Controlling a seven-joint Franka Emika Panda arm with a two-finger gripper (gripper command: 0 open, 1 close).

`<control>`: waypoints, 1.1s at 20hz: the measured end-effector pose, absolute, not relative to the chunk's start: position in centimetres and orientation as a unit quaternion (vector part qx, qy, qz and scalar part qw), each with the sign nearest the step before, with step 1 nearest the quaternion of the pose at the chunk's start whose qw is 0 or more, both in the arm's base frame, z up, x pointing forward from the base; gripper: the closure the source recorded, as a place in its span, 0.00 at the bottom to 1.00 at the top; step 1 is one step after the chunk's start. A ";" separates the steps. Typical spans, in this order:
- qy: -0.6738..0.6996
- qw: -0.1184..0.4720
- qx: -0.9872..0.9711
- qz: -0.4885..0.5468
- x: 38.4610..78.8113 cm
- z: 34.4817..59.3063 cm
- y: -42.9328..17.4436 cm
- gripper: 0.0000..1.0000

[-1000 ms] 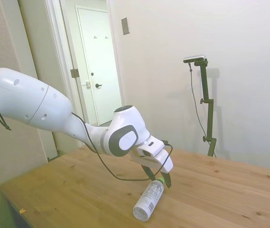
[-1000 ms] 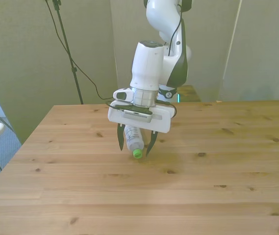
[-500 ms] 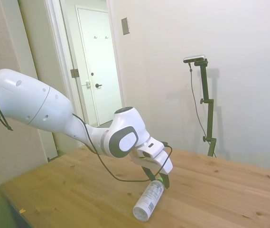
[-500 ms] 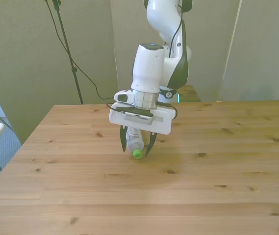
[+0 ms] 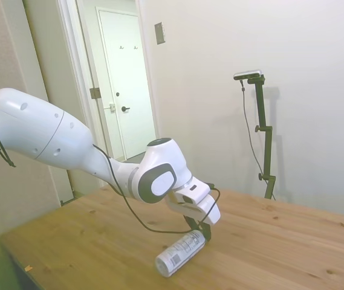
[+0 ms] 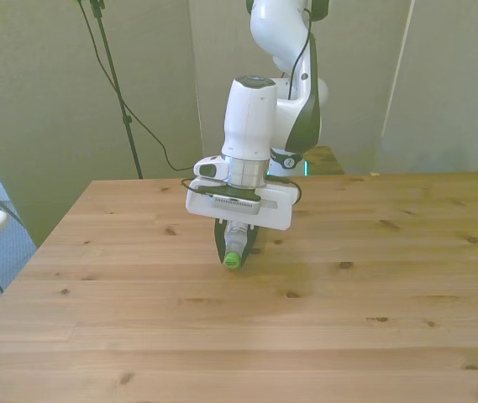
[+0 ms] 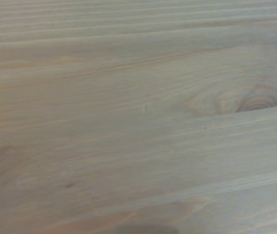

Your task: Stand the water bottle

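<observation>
Gripper clamped on the neck of a lying bottle

Taking the water bottle (image 5: 179,254) as landmark: it lies on its side on the wooden table (image 6: 373,285), base toward the side view's left, green cap (image 6: 233,260) at its other end. There the gripper (image 6: 235,248) pinches its neck, fingers closed, probably so the capped end can be tipped up.

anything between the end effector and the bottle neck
Nothing: in the front view the end effector is shut on the water bottle just behind its green cap.
</observation>
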State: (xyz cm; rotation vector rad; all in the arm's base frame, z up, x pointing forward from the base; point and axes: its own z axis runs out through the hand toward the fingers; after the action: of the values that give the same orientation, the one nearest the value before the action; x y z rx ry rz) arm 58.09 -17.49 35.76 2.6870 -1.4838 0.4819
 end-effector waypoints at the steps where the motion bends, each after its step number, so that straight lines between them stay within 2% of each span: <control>1: -0.477 0.015 0.865 0.154 58.0 35.8 -17.5 1.00; 4: -0.478 0.007 0.865 0.153 57.6 36.1 -17.6 1.00; 7: -0.482 -0.006 0.861 0.163 57.1 37.6 -17.3 1.00; 10: -0.482 -0.016 0.856 0.188 56.8 40.5 -16.9 1.00; 16: -0.483 -0.002 0.816 0.317 57.8 48.5 -15.2 1.00; 18: -0.483 0.001 0.805 0.344 58.1 49.9 -13.6 1.00; 22: -0.484 -0.004 0.801 0.353 58.4 50.5 -11.6 1.00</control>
State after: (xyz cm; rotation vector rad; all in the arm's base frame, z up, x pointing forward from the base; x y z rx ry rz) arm 58.41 -11.56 50.54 2.5235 -1.5234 1.1121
